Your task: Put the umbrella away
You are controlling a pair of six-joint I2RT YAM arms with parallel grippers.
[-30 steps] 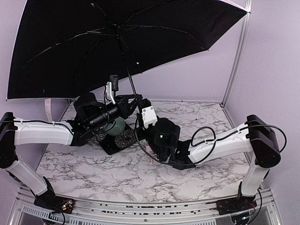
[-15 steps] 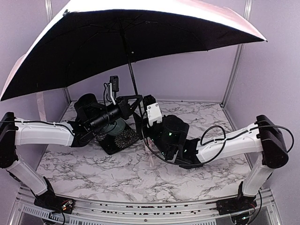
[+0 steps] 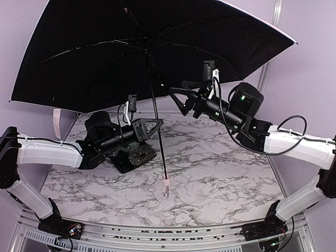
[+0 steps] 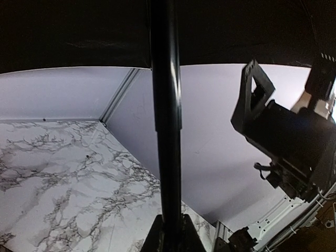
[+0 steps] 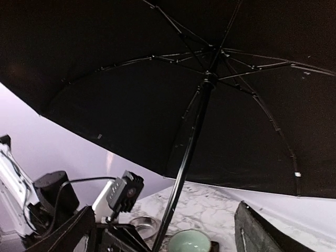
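Observation:
The umbrella point(image 3: 105, 58) stands open over the table, its black lining facing down. Its thin black shaft point(image 3: 161, 152) runs down to a small pink handle point(image 3: 166, 182) just above the marble, with a strap dangling below. My left gripper point(image 3: 156, 124) is shut on the shaft, which rises between the jaws in the left wrist view point(image 4: 167, 157). My right gripper point(image 3: 179, 97) hangs raised to the right of the shaft, open and holding nothing. In the right wrist view the shaft point(image 5: 185, 168) stands ahead of the gripper point(image 5: 163, 239), apart from its wide-spread fingers point(image 5: 262, 231).
A dark floral mat point(image 3: 135, 155) lies under my left arm, with a green cup point(image 5: 189, 243) and a metal bowl point(image 5: 142, 224) by it. A metal frame post point(image 3: 266, 68) stands at the back right corner. A pale pink tab point(image 3: 56, 119) hangs at the left.
My right gripper let go of the lower shaft, opened, and rose up and to the right. The left gripper stays shut on the shaft; the canopy has tilted.

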